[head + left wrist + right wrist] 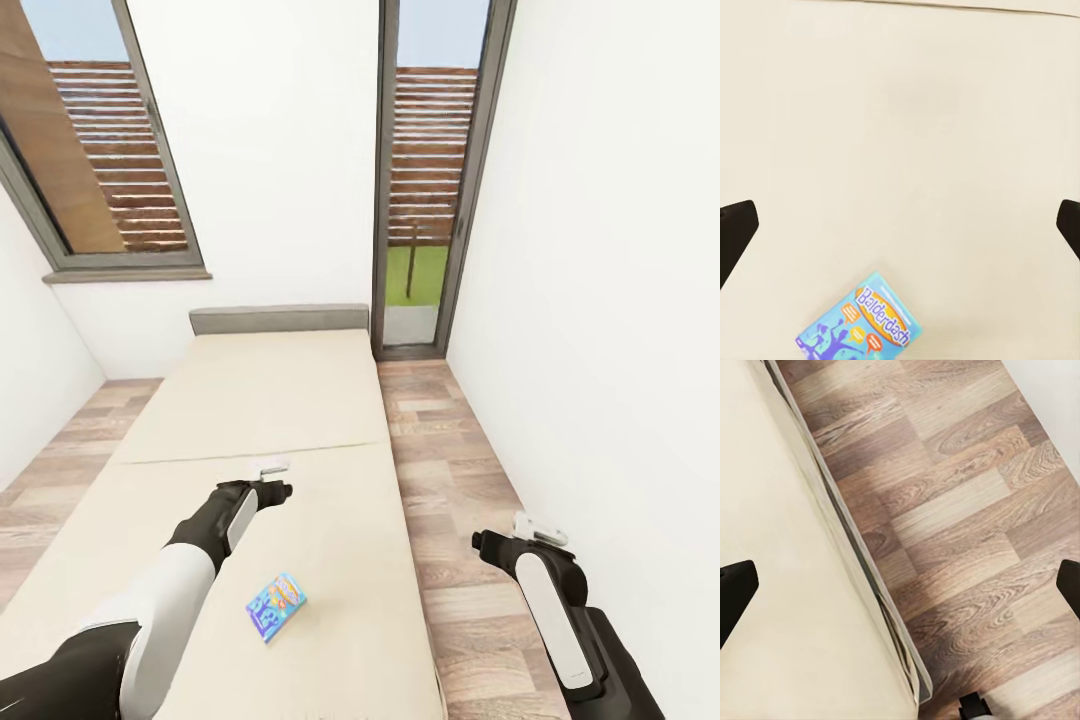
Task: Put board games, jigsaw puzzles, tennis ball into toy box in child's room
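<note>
A small blue board game (277,605) with a colourful print lies flat on the bed (280,400), on the bare beige mattress near its foot end. My left gripper (278,490) hangs over the mattress farther up the bed than the blue box. In the left wrist view that box (859,326) lies on the mattress, and the left gripper (900,229) is open and holds nothing. My right gripper (485,543) is beside the bed over the floor. The right gripper (900,589) is open and empty, beside the bed's edge.
The grey headboard (280,318) stands against the white far wall, between a window (110,160) and a tall glass door (428,190). A strip of wood-plank floor (450,470) runs between the bed's right side and the white right wall.
</note>
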{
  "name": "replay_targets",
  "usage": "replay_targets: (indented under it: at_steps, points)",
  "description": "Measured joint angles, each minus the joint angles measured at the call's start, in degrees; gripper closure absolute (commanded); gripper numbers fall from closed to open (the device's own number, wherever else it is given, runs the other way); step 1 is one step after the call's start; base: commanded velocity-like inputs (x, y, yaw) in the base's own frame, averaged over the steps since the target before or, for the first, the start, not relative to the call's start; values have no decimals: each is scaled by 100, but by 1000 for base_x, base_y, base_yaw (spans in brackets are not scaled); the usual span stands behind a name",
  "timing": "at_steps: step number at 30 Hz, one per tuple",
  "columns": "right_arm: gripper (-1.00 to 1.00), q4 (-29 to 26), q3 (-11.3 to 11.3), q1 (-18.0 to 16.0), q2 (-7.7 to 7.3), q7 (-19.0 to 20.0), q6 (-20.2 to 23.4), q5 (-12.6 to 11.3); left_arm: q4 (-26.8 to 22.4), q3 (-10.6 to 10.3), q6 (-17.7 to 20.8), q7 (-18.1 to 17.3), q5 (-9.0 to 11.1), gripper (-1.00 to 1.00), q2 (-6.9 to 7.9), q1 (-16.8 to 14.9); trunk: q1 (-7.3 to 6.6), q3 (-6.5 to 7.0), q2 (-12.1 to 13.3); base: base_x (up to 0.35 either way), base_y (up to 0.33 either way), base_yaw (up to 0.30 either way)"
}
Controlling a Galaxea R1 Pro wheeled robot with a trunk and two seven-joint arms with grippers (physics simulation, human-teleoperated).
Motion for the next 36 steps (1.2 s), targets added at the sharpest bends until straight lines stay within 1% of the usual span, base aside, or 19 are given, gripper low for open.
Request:
replay_targets:
  at_steps: [12, 29, 36]
  points:
    - [-100, -7, 0, 0, 0, 1, 0, 0, -170, 21, 69, -17, 6, -100, 4, 0, 0, -112, 0, 0, 0, 0]
    - [-100, -8, -12, 0, -22, 4, -3, -6, -195, -6, 18, -47, -1, -100, 7, 0, 0, -271, -1, 0, 0, 0]
    - [-100, -8, -10, 0, -3, 7, -1, -2, -195, 3, 23, -37, -5, -100, 10, -4, 0, -337, -1, 0, 0, 0]
